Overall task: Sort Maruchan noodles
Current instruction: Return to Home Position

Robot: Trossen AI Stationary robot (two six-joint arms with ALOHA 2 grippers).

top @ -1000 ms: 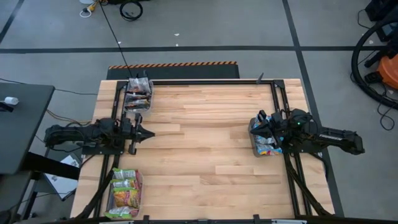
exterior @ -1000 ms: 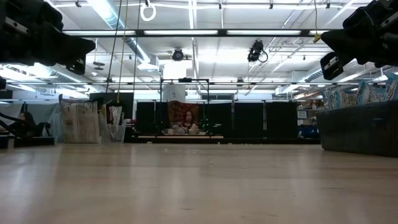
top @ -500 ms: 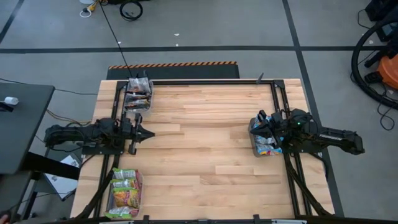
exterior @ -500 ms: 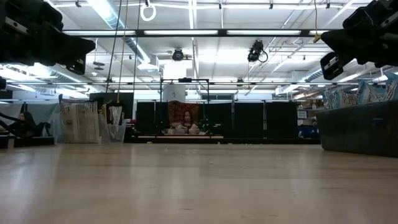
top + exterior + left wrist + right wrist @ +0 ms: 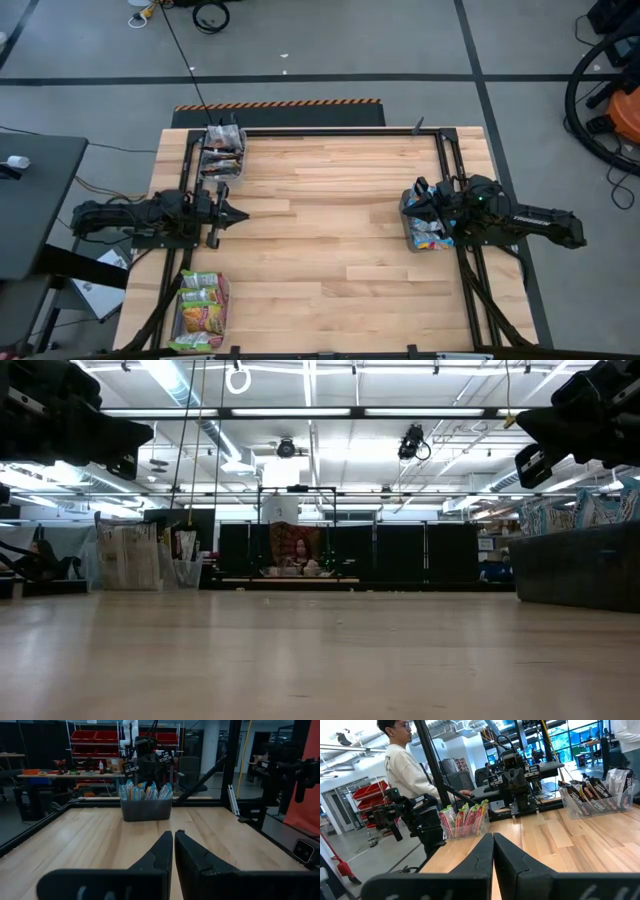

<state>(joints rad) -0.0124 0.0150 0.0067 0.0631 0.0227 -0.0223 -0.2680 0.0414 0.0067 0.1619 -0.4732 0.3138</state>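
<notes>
Nothing has shifted since a second ago: at mid-table the left gripper (image 5: 173, 833) and right gripper (image 5: 493, 835) are pinched together, empty. Crinkly flat Maruchan noodles (image 5: 145, 792) stand upright in bins (image 5: 146, 810): green packets (image 5: 200, 305) nearest, blue-white packets (image 5: 430, 236) at the right gripper, dark packets (image 5: 222, 152) farthest, on the planked wooden table (image 5: 330, 200).

From overhead I see a pale wood surface (image 5: 330, 230) carrying three bins, well apart: the upper bin (image 5: 243, 160) at the top left corner, the lower bin (image 5: 227, 300) at the bottom left, and the right bin (image 5: 146, 811) by the right edge. Above the top edge a striped strip (image 5: 278, 103) lies on the grey floor (image 5: 330, 40), and a dark desk (image 5: 30, 200) stands off to the left. One wrist feed shows me a person (image 5: 405, 765) in a white top beyond the surface, the other a rack (image 5: 107, 736) of red crates.
</notes>
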